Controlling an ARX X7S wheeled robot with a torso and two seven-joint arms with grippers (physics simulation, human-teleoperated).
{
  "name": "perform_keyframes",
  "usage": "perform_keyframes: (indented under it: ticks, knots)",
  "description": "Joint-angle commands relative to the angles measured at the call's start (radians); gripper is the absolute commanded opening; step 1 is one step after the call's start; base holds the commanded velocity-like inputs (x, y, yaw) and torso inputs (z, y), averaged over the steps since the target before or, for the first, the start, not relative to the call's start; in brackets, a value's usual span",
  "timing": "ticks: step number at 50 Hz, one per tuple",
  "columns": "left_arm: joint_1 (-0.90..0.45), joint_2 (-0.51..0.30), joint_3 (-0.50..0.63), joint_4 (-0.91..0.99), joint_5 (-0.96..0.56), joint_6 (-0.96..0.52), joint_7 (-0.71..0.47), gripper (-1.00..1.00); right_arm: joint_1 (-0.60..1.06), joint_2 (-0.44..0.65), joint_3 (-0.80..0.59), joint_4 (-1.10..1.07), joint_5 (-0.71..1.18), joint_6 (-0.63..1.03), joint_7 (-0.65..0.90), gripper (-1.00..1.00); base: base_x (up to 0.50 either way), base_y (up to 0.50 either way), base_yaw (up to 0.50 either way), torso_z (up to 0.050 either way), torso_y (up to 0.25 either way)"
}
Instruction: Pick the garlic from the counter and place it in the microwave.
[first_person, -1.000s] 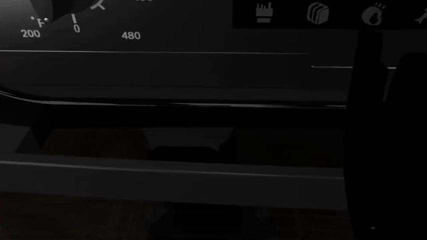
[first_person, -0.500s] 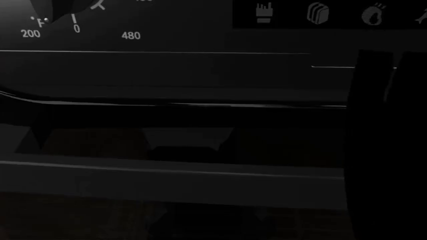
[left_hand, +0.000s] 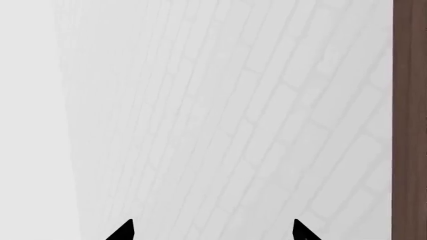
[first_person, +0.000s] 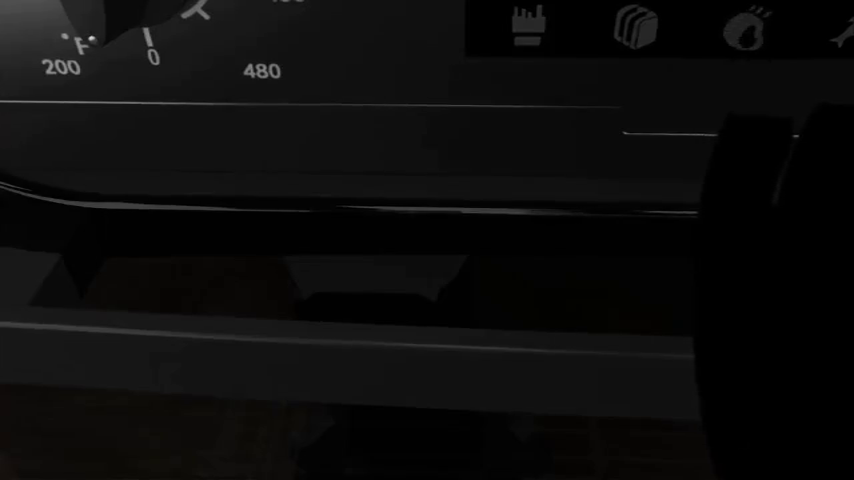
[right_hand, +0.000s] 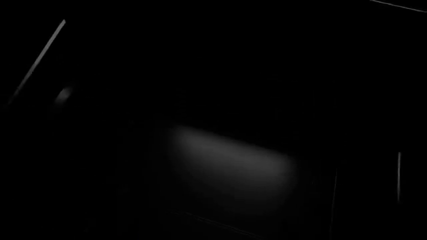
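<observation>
Left wrist view – surroundings: a white brick-patterned wall (left_hand: 200, 100) fills the frame; a brown wood strip (left_hand: 410, 125) runs along one edge of it.
Left wrist view – left gripper (left_hand: 212, 232): only the two black fingertips (left_hand: 123, 231) show, set well apart with nothing between them; they point at the wall.
Left wrist view – garlic: not shown.
Head view – surroundings: a dark appliance front at close range, with a temperature dial (first_person: 134, 20) marked 200, 0 and 480, an icon strip (first_person: 641, 28) level with the dial, and a glossy horizontal bar (first_person: 334, 212) below the dial.
Head view – change: the dark upright shape (first_person: 774, 300) at the far side of the panel from the dial now tops out lower than one second ago and sits slightly further from the dial; all else is unchanged.
Head view – meaning: the shape is probably the right arm, judged to be moving low beside the appliance. This gives no evidence of the garlic being grasped or placed.
Head view – garlic and counter: neither is shown.
Right wrist view – surroundings: near-black, with one pale patch (right_hand: 227, 170) and a few thin bright lines – possibly a dark interior, not confirmed.
Right wrist view – right gripper: fingers not shown in any view, so their state cannot be told.
Right wrist view – garlic: not shown, so its location cannot be told.
</observation>
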Motion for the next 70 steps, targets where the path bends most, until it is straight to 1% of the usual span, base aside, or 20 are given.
perform_keyframes:
  ticks: [1,7,15,19,21,22,25,38,40,46,51,55,65,70]
  knots:
    - [0.023,-0.017,-0.028,0.011,0.015,0.004,0.01,1.0,0.0,-0.003,-0.013,-0.096,-0.22,0.073,-0.252,1.0,0.0,0.0,0.0,0.0,0.0]
    - [0.015,-0.013,-0.039,0.021,0.006,-0.014,0.007,1.0,0.0,-0.004,-0.016,-0.124,-0.319,0.09,-0.354,1.0,0.0,0.0,0.0,0.0,0.0]
    - [0.038,0.007,-0.04,0.008,0.016,-0.007,0.001,1.0,0.0,-0.004,-0.026,-0.149,-0.437,0.116,-0.481,1.0,0.0,0.0,0.0,0.0,0.0]
    - [0.05,0.004,-0.048,0.011,0.02,-0.003,0.0,1.0,0.0,-0.005,-0.032,-0.16,-0.518,0.129,-0.567,1.0,0.0,0.0,0.0,0.0,0.0]
    - [0.055,0.002,-0.053,0.014,0.02,-0.004,0.0,1.0,0.0,-0.004,-0.035,-0.164,-0.533,0.135,-0.586,1.0,0.0,0.0,0.0,0.0,0.0]
    - [0.057,0.0,-0.057,0.017,0.019,-0.006,0.0,1.0,0.0,-0.003,-0.043,-0.161,-0.528,0.141,-0.587,1.0,0.0,0.0,0.0,0.0,0.0]
    - [0.063,-0.001,-0.063,0.022,0.023,-0.009,0.001,1.0,0.0,0.055,-0.151,-0.181,-0.453,0.241,-0.587,1.0,0.0,0.0,0.0,0.0,0.0]
    - [0.064,0.014,-0.093,0.033,0.007,-0.035,0.009,1.0,0.0,0.085,-0.161,-0.215,-0.438,0.25,-0.587,1.0,0.0,0.0,0.0,0.0,0.0]
    - [0.06,0.019,-0.099,0.036,0.001,-0.042,0.009,1.0,0.0,0.105,-0.192,-0.242,-0.426,0.25,-0.587,1.0,0.0,0.0,0.0,0.0,0.0]
    - [0.053,0.028,-0.114,0.04,-0.004,-0.047,0.014,1.0,0.0,0.133,-0.217,-0.282,-0.413,0.25,-0.587,1.0,0.0,0.0,0.0,0.0,0.0]
    - [0.048,0.036,-0.125,0.04,-0.018,-0.061,0.011,1.0,0.0,0.132,-0.214,-0.294,-0.411,0.25,-0.587,1.0,0.0,0.0,0.0,0.0,0.0]
    - [0.071,0.042,-0.116,0.029,0.004,-0.042,0.006,1.0,0.0,0.135,-0.212,-0.298,-0.406,0.25,-0.587,1.0,0.0,0.0,0.0,0.0,0.0]
    - [0.098,0.032,-0.135,0.044,0.026,-0.054,0.0,1.0,0.0,0.132,-0.192,-0.279,-0.404,0.251,-0.587,1.0,0.0,0.0,0.0,0.0,0.0]
    - [0.112,0.03,-0.143,0.043,0.031,-0.051,0.004,1.0,-0.009,0.063,-0.161,-0.253,-0.446,0.251,-0.587,1.0,0.0,0.0,0.0,0.0,0.0]
